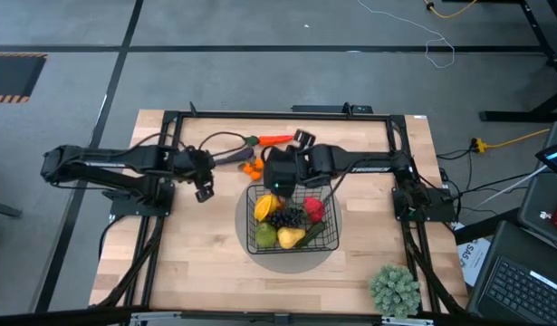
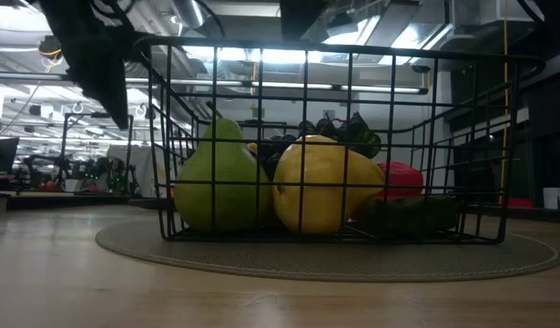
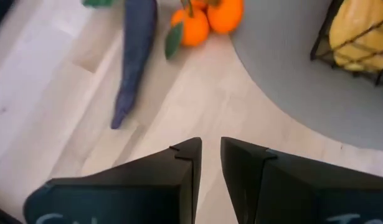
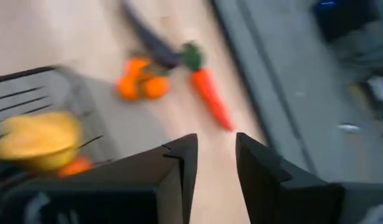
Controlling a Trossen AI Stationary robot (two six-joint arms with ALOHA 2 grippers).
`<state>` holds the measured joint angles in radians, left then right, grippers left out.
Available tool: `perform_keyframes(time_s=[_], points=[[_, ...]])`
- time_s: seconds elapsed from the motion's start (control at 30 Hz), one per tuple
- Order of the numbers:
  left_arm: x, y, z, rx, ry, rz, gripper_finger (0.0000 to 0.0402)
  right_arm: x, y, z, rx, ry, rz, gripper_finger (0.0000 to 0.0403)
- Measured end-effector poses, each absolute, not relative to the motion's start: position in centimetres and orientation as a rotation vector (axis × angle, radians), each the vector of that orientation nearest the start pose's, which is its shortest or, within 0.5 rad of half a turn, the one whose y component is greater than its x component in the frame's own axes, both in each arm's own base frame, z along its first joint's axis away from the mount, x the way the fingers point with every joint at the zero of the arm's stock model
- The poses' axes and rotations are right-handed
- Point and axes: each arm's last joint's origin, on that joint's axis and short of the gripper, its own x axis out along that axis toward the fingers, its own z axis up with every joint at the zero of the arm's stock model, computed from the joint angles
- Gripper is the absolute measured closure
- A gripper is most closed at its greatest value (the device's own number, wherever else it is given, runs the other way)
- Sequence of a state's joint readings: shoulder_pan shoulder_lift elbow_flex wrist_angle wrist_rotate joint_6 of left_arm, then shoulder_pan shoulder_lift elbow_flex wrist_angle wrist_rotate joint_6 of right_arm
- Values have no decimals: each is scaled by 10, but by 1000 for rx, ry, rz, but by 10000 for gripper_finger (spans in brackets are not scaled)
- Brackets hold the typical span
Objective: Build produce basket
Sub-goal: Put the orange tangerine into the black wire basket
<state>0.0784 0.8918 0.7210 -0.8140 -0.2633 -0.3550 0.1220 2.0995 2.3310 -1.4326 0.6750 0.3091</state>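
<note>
Basket (image 1: 293,243): black wire mesh, centre of the high view, standing on a grey round mat (image 1: 328,260); fills most of the low view.
Inside the basket: green pear-shaped fruit (image 2: 217,179) at left front of the low view, yellow fruit (image 2: 322,185) just beside it, red pepper (image 2: 402,179) behind to the right, dark grapes (image 2: 339,130) at the back.
Outside the basket: tangerines (image 3: 207,18) on the bare wood just off the mat's edge, upper centre of the left wrist view; purple eggplant (image 3: 134,51) lying beside them; orange carrot (image 4: 210,96) near both, centre of the right wrist view.
Left gripper (image 3: 210,163): above the wood left of the basket, fingers (image 3: 179,171) a narrow gap apart, nothing between them.
Right gripper (image 4: 215,158): above the basket's far rim in the high view, fingers (image 4: 260,168) slightly parted, grasping nothing.
Plant (image 1: 395,290): bushy pale green, lower right of the high view, well apart from the basket.
</note>
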Motion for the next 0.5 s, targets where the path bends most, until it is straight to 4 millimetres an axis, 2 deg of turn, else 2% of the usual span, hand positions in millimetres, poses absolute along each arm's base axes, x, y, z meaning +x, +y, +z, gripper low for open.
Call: perform_keyframes(time_s=[0.17,0.37,0.5], points=[[144,20,259,-227,821,513,356,411,-11,361,-129,1049,-711,305],[139,20,263,-220,787,507,353,406,-77,358,98,1138,-577,305],[138,21,260,-178,797,529,354,403,-115,358,218,1105,-481,305]])
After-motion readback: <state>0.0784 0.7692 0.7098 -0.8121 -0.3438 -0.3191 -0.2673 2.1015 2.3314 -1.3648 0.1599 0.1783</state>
